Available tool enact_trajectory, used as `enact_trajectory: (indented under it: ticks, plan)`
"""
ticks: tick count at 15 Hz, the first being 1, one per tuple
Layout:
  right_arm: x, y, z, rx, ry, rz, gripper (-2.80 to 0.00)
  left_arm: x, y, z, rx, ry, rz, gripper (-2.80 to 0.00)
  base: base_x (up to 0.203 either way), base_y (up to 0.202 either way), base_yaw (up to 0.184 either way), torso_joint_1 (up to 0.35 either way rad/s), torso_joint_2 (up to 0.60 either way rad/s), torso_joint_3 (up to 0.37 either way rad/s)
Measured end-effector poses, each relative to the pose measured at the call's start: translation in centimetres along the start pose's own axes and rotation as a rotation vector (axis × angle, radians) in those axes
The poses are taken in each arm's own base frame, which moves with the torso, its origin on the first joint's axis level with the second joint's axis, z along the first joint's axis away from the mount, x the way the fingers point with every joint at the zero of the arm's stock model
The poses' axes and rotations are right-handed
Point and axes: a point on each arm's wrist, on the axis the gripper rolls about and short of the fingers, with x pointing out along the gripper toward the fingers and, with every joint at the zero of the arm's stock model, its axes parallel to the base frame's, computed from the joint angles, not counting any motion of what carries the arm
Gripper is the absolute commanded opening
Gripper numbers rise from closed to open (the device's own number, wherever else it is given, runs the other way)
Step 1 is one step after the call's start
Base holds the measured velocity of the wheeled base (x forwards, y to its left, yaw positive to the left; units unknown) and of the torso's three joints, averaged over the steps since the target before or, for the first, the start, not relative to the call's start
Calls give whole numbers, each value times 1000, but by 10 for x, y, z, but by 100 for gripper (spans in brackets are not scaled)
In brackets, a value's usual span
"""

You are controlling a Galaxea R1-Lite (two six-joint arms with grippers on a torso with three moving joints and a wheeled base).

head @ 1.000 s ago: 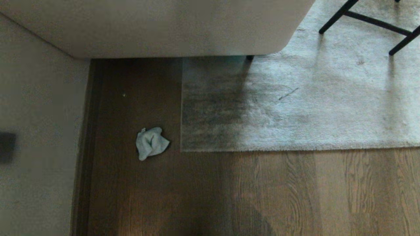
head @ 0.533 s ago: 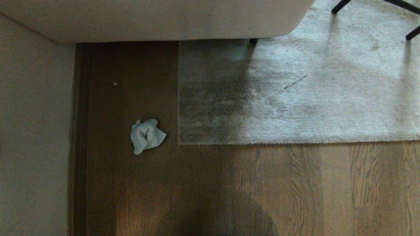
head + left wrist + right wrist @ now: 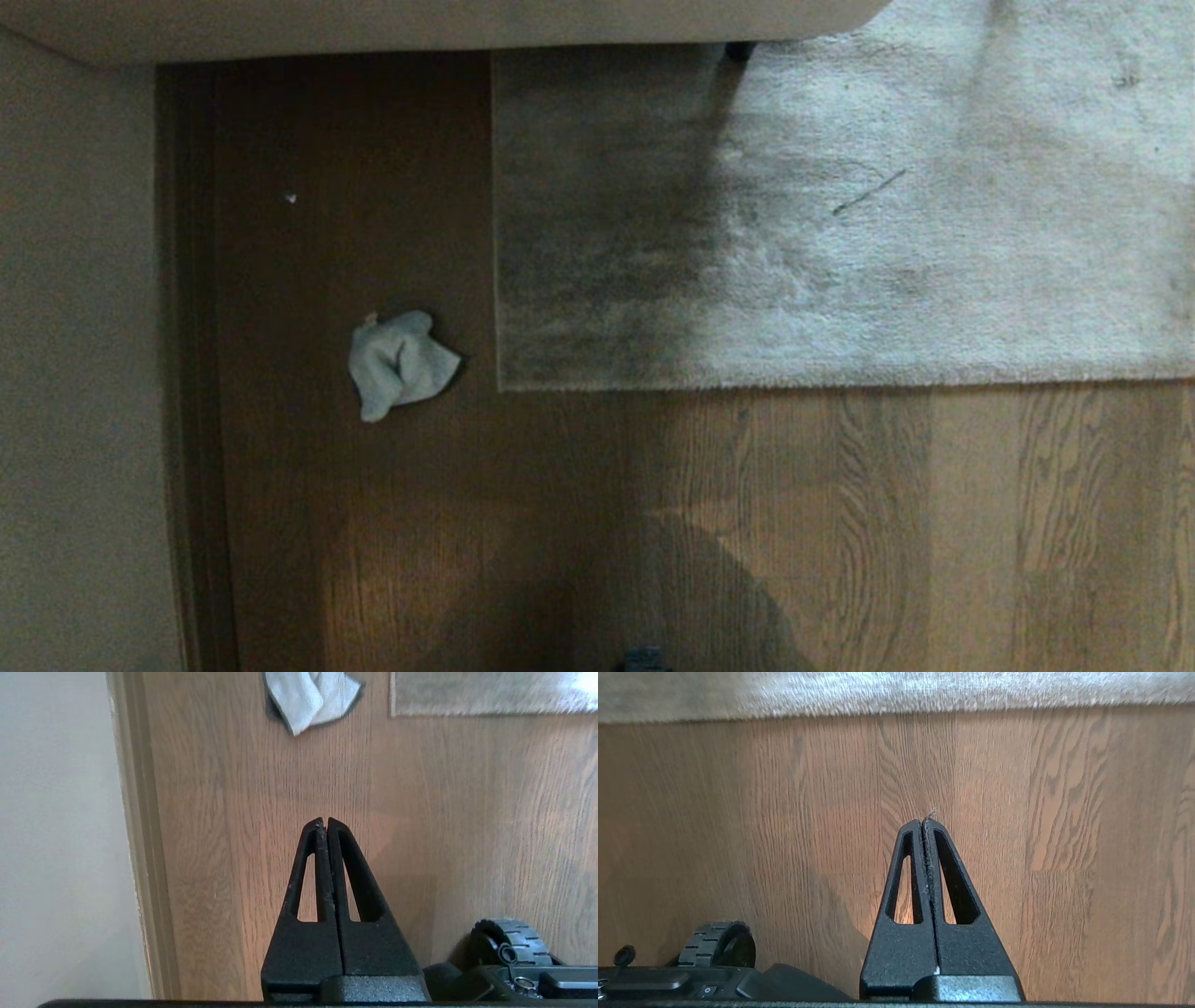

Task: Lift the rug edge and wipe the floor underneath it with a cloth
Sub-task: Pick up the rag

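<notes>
You're looking at a job that's basically not started yet. The rug edge (image 3: 803, 381) is lying flat on the floor (image 3: 579, 523), corner square, nothing lifted, no beige backing showing. The cloth (image 3: 400, 364) is sitting crumpled on the dark planks just beside the rug's corner, between the rug and the baseboard (image 3: 191, 373) by the wall, not touching the rug as far as the head view shows. Nobody's holding it.

Your left gripper (image 3: 323, 822) is hanging above bare planks w/ both fingers pressed together, nothing between them; the cloth is showing ahead of it in the left wrist view, well apart from the tips. Your right gripper (image 3: 927, 822) is doing the same over lighter planks, fingers pinched tight & empty apart from a wisp of fluff at the tip, w/ the rug's front border (image 3: 896, 700) lying ahead of it. Neither arm is showing in the head view, so both are reading as parked.

So everything's left, imo: you're needing to pick up the cloth, prob w/ the left since it's nearer, raise the rug edge w/ the other, then wipe the planks underneath.
</notes>
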Motion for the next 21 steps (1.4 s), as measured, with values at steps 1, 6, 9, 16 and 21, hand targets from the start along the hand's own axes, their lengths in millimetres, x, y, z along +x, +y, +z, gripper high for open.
enact_trajectory:
  ticks: [1, 6, 9, 16, 21]
  plan:
    - [0, 0, 0, 0, 0, 0, -280, 0, 0, 0, 0, 0, 0, -280, 0, 0, 0, 2, 3, -196]
    - [0, 0, 0, 0, 0, 0, -280, 0, 0, 0, 0, 0, 0, -280, 0, 0, 0, 3, 3, -197]
    - [0, 0, 0, 0, 0, 0, -280, 0, 0, 0, 1, 0, 0, -280, 0, 0, 0, 2, 1, -194]
    - [0, 0, 0, 0, 0, 0, -280, 0, 0, 0, 1, 0, 0, -280, 0, 0, 0, 3, 0, -157]
    - [0, 0, 0, 0, 0, 0, -280, 0, 0, 0, 1, 0, -1, -280, 0, 0, 0, 0, 0, 0]
